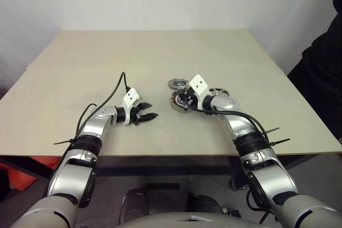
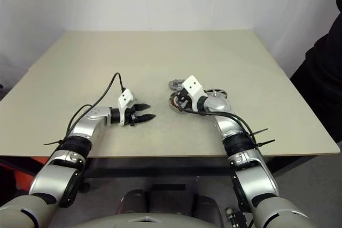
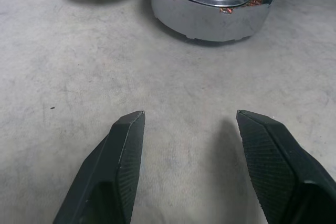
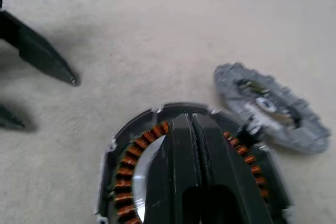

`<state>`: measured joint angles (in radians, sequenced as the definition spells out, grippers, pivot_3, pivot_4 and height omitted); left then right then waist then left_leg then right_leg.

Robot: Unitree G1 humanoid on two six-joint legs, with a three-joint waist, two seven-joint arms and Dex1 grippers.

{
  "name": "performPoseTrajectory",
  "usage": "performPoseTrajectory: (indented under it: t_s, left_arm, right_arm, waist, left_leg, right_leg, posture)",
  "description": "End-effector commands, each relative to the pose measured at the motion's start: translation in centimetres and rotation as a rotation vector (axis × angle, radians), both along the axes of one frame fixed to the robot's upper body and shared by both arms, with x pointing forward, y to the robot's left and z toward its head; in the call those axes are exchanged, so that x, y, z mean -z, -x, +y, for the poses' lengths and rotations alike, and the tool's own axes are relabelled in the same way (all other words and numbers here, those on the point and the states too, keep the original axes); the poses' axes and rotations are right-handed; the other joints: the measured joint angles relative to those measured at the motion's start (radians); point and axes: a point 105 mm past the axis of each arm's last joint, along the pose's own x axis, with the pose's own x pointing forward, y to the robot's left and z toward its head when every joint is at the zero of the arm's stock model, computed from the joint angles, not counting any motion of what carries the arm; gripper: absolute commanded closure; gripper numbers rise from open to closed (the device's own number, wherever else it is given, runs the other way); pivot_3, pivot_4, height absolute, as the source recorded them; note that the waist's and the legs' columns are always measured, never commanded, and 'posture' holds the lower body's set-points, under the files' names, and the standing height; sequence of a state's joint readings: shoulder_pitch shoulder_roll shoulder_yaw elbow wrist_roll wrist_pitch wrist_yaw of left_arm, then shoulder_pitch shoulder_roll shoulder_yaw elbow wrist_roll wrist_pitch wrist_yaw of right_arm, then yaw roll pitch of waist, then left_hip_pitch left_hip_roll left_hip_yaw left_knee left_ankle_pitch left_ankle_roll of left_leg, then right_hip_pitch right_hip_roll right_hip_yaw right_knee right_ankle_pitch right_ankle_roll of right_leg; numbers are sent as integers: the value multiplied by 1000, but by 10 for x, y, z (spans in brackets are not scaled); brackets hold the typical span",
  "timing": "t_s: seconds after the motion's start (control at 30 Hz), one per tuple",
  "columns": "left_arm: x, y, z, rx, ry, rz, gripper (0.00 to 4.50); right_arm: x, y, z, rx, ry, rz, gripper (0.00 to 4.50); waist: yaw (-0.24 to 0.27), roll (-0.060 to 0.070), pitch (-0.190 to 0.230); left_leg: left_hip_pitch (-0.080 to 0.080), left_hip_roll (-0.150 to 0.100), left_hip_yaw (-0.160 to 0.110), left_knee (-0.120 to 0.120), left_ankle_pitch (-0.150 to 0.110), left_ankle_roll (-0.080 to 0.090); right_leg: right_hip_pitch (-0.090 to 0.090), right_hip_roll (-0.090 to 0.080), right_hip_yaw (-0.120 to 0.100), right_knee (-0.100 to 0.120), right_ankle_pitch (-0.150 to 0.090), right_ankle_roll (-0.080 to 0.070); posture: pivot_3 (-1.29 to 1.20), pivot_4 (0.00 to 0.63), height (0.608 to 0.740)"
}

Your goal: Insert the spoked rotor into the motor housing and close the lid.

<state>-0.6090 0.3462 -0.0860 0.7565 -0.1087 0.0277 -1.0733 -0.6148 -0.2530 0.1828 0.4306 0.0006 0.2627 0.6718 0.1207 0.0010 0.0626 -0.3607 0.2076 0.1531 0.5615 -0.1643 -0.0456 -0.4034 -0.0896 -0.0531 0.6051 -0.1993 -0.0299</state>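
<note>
A beige tabletop (image 1: 160,57) carried three small round motor parts near its middle. The motor housing (image 3: 212,1) was a shallow silver-walled drum with a ring of copper-coloured windings around a silver centre. Just beyond it lay the lid (image 4: 270,106), a flat grey disc with a notched edge and a lighter centre, close beside the housing's rim. The spoked rotor (image 1: 219,92), a silver wheel, lay on the housing's right side, partly hidden behind the right arm.

The right gripper (image 4: 191,124) hung directly over the housing, its two black fingers pressed together with nothing between them. The left gripper (image 3: 186,124) sat low over bare tabletop to the housing's left, its fingers (image 3: 126,145) spread apart and empty.

Wide bare surface stretched on every side of the parts, and all table edges were well away. A person in dark clothing (image 1: 326,73) stood by the right edge.
</note>
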Motion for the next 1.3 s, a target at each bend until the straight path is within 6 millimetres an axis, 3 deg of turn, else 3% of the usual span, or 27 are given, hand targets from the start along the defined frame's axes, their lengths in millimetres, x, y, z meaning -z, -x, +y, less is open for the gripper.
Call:
performPoseTrajectory:
  t_s: [0.03, 0.2, 0.77, 1.03, 1.3]
  left_arm:
    - [-12, -5, 2, -1, -5, -46, 1516]
    - [-11, -6, 1, -2, -7, -46, 1516]
    - [-10, -4, 2, 0, -6, -49, 1516]
    - [-10, -5, 2, -3, -6, -46, 1516]
    - [-14, -5, -4, 26, 11, -43, 1516]
  right_arm:
    - [-13, -2, 3, -12, -10, -47, 4484]
    - [-13, 1, 7, -17, -21, -45, 4484]
    - [6, -15, -22, 115, 42, -15, 4484]
    - [-17, -17, -18, 102, -14, -71, 4484]
    - [-50, -12, -49, 210, -64, -148, 4484]
  waist:
    - [0, 0, 0]
    - [0, 0, 0]
    - [-1, 0, 0]
    - [0, 0, 0]
    - [2, 0, 0]
  left_leg:
    - [0, 0, 0, 0, 0, 0]
    - [0, 0, 0, 0, 0, 0]
    - [1, 0, 0, 0, 0, 0]
    - [0, 0, 0, 0, 0, 0]
    - [0, 0, 0, 0, 0, 0]
  right_leg:
    - [0, 0, 0, 0, 0, 0]
    - [0, 0, 0, 0, 0, 0]
    - [0, 0, 0, 0, 0, 0]
    - [0, 0, 0, 0, 0, 0]
    - [0, 0, 0, 0, 0, 0]
  posture:
    - [0, 0, 740]
    - [0, 0, 740]
    - [0, 0, 740]
    - [0, 0, 740]
    - [0, 0, 740]
